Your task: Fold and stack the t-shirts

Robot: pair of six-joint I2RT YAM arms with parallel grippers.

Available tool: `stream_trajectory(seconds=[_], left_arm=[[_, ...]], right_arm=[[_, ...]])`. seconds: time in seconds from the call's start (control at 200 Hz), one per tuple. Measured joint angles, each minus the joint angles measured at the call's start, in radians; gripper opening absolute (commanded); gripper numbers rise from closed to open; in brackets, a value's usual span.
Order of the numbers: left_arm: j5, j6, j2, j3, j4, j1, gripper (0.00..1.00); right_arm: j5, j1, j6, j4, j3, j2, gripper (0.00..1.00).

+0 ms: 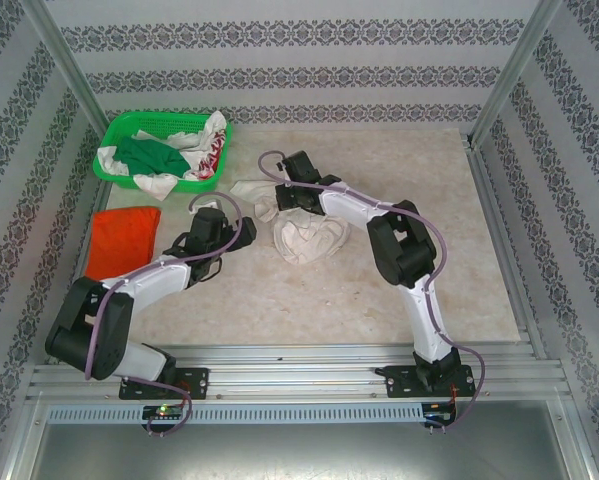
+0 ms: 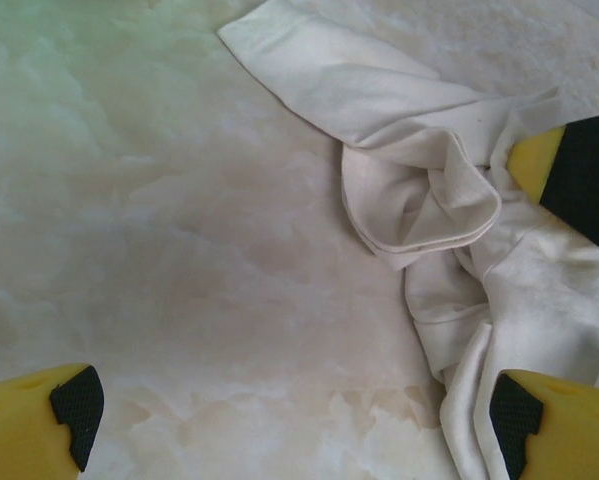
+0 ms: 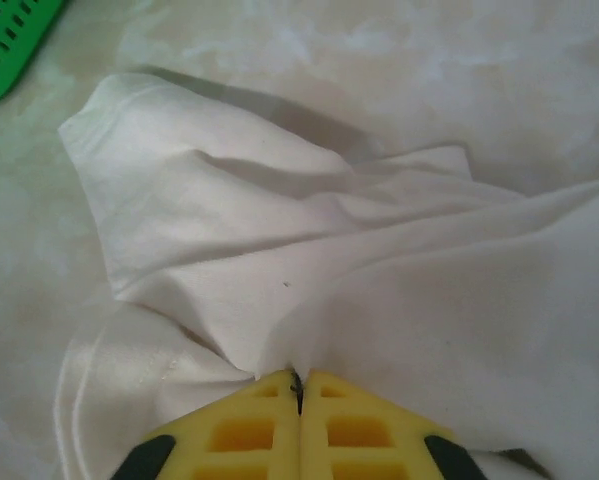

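We note the right gripper (image 3: 299, 385) pinched shut on the crumpled cream-white t-shirt (image 1: 306, 240) lying off the green basket's (image 1: 164, 116) near-right corner, presumably to spread it flat; the left gripper (image 2: 294, 405) hangs wide open before the basket.

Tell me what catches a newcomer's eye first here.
A crumpled cream-white t-shirt lies in the middle of the table, with the right claw pinched shut on a fold of it. At the table's left edge lies a neat orange-red t-shirt, and beyond it a green basket heaped with clothes.
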Motion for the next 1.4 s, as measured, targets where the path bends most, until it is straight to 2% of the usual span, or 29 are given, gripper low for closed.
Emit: stream_trajectory(seconds=[0.09,0.38,0.46,0.575,0.649,0.734,0.789,0.924,1.144,1.399], left_arm=[[0.027,-0.006,0.051,0.026,0.017,0.0,1.0],[0.112,-0.04,0.254,0.191,0.103,0.0,1.0],[0.13,-0.045,0.308,0.252,0.107,0.0,0.96],[0.148,-0.051,0.383,0.329,0.108,-0.003,0.84],[0.154,-0.057,0.43,0.367,0.108,-0.006,0.74],[0.161,-0.063,0.467,0.384,0.107,-0.01,0.57],[0.164,-0.068,0.488,0.389,0.107,-0.014,0.43],[0.175,-0.072,0.523,0.4,0.104,-0.016,0.0],[0.128,-0.024,0.503,0.414,0.097,-0.013,0.0],[0.031,0.102,0.277,0.505,0.027,0.013,0.0]], right_arm=[[0.001,0.005,-0.002,0.027,-0.062,-0.056,0.0],[0.005,0.006,0.002,0.194,-0.36,-0.407,0.0],[0.007,0.006,0.008,0.242,-0.43,-0.476,0.0],[0.021,0.006,0.017,0.274,-0.512,-0.537,0.0],[0.034,0.006,0.02,0.282,-0.56,-0.568,0.0],[0.047,0.004,0.02,0.29,-0.599,-0.596,0.0],[0.054,-0.003,0.024,0.292,-0.615,-0.613,0.0],[0.061,-0.019,0.025,0.301,-0.639,-0.652,0.0],[0.082,-0.079,0.008,0.294,-0.662,-0.759,0.0],[0.117,-0.149,-0.074,0.291,-0.664,-0.986,0.0]])
